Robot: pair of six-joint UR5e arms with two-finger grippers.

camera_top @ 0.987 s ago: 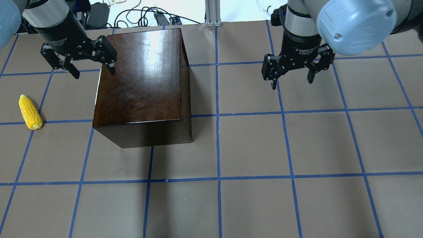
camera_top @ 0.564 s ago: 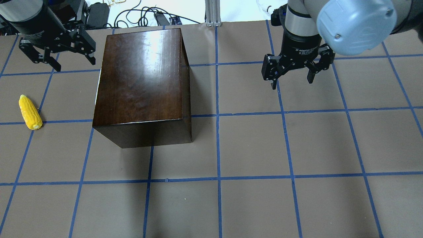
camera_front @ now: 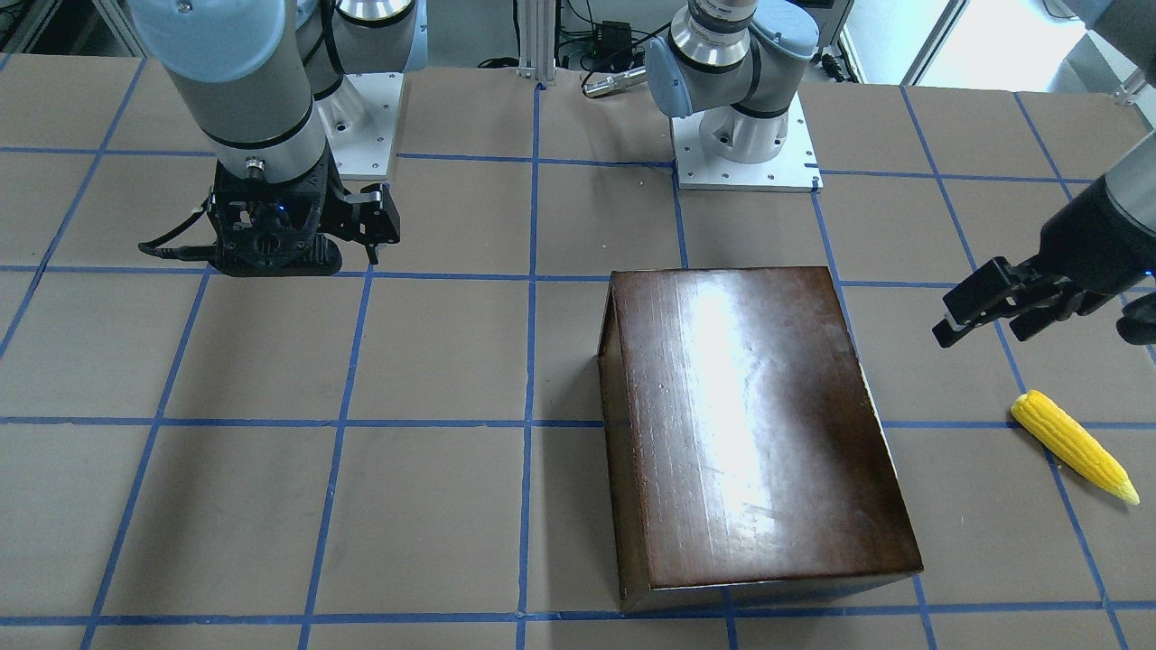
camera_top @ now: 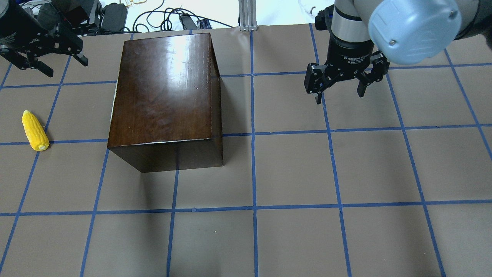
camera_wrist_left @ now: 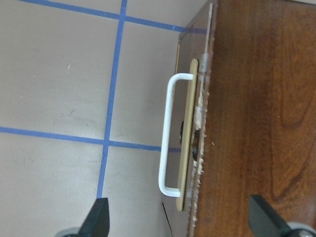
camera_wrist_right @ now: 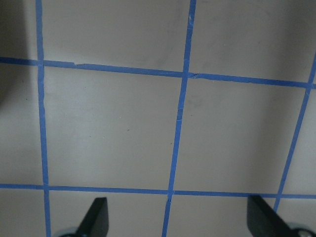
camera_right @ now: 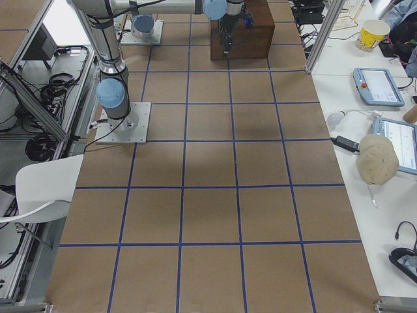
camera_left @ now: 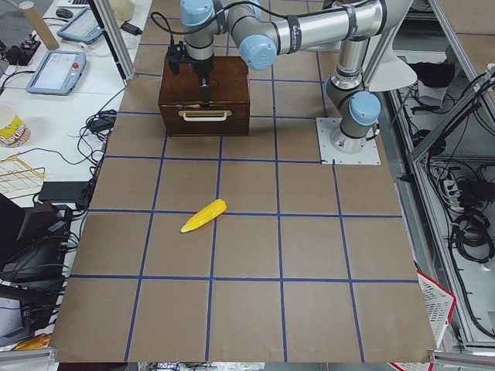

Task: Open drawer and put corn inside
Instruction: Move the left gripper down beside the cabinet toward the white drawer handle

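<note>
The glossy dark-brown wooden box (camera_top: 165,96) stands left of the table's middle; it also shows in the front-facing view (camera_front: 750,424). Its drawer (camera_left: 205,122) is shut. The white handle (camera_wrist_left: 168,133) on the chipped front panel faces the robot's left. The yellow corn (camera_top: 35,130) lies on the table left of the box, but right of it in the front-facing view (camera_front: 1073,445). My left gripper (camera_top: 65,67) is open and empty, above the table beyond the corn, left of the box's far corner. My right gripper (camera_top: 340,97) is open and empty, over the table far right of the box.
Cables and power supplies (camera_top: 115,15) lie beyond the table's far edge, with an aluminium post (camera_top: 246,15) at the middle. The two arm bases (camera_front: 745,144) sit on the robot's side. Blue tape lines grid the brown table.
My left gripper has moved left and away from the box's far-left corner, still open. The right arm, box and corn have not moved.
</note>
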